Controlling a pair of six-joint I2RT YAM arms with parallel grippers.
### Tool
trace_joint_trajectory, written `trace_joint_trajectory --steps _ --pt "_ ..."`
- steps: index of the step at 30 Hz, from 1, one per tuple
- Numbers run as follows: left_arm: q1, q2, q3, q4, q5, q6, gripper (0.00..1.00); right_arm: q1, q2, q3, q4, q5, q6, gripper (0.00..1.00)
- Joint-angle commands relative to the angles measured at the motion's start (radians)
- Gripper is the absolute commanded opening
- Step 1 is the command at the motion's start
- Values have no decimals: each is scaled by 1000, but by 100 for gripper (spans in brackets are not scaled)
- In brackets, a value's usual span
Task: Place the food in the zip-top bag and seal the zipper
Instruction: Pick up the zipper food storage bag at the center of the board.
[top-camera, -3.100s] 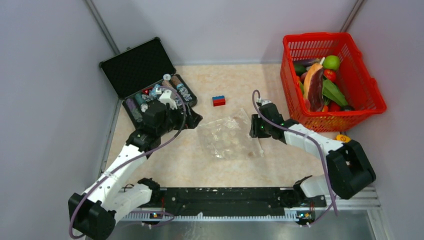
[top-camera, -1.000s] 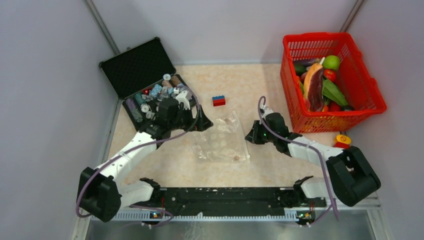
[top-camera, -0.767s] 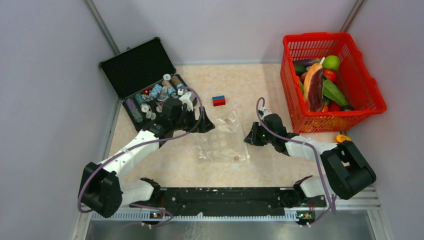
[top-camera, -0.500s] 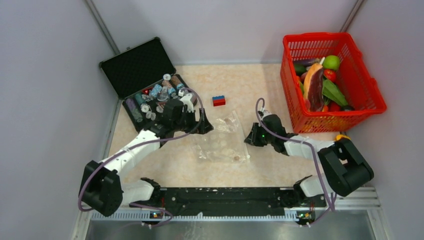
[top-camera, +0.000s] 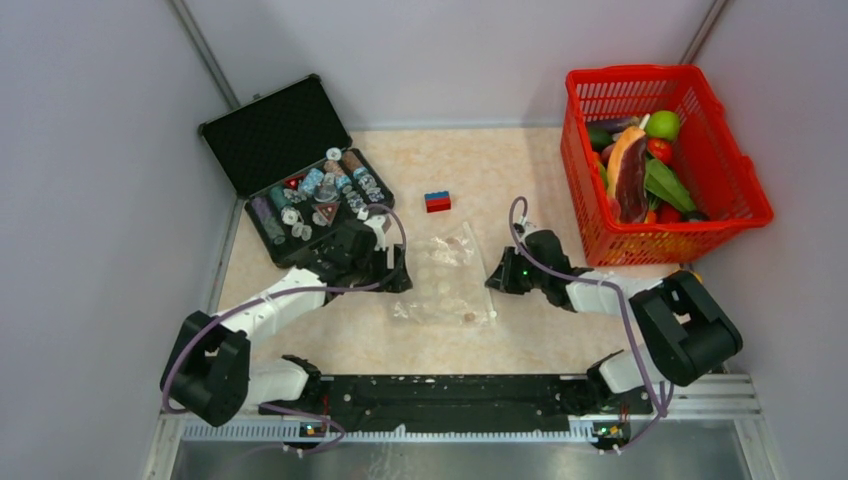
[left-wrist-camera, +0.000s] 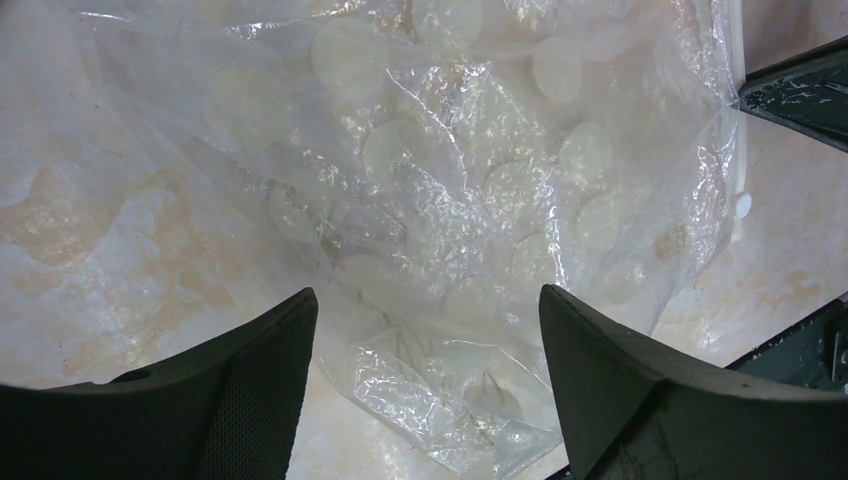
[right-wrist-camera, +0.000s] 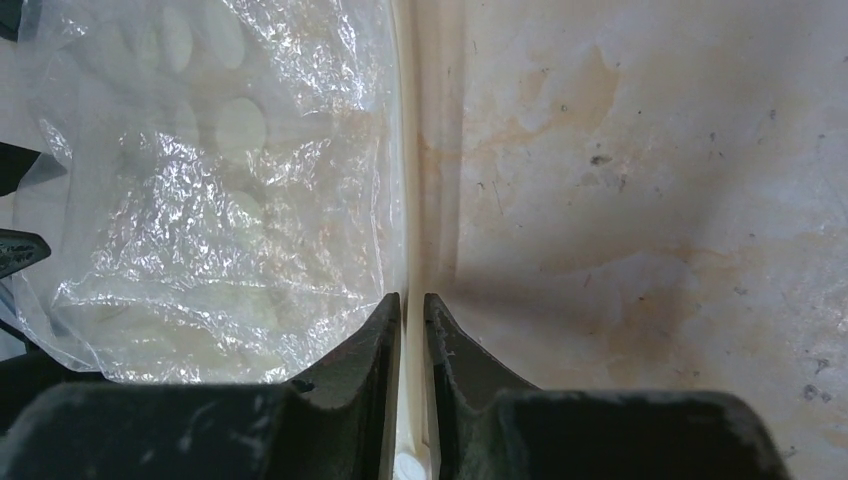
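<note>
right fingers pressed together on the thin whitish zipper strip of the clear crinkly plastic zip-top bag; left fingers spread wide.
the bag lies flat on the beige desk between both pairs and looks to hold pale round discs. the left pair straddles the crinkled edge opposite the strip; i cannot tell if it touches. the colourful toy food sits in the red mesh basket, well beyond the right fingers. this looks like the bag-opening step: next the left fingers likely must close on one layer of film, the right pair anchoring the strip, so the mouth parts.
</note>
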Motion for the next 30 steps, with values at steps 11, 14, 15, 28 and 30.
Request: trace_joint_trajectory --steps 11,14,15,28,30 --pt "-7 10 -53 75 -31 2 53 -6 17 -7 107 -70 34 0" --pt "-8 2 -54 74 -44 0 50 -6 -8 -10 107 -65 38 0" --pt "-8 -1 -54 72 -50 0 50 -6 -21 -13 109 -64 34 0" --pt "-10 33 -39 98 -23 -3 43 -6 -12 -32 178 -204 -4 2" --pt "-11 37 -39 101 -21 -5 43 -6 7 -38 198 -212 10 5"
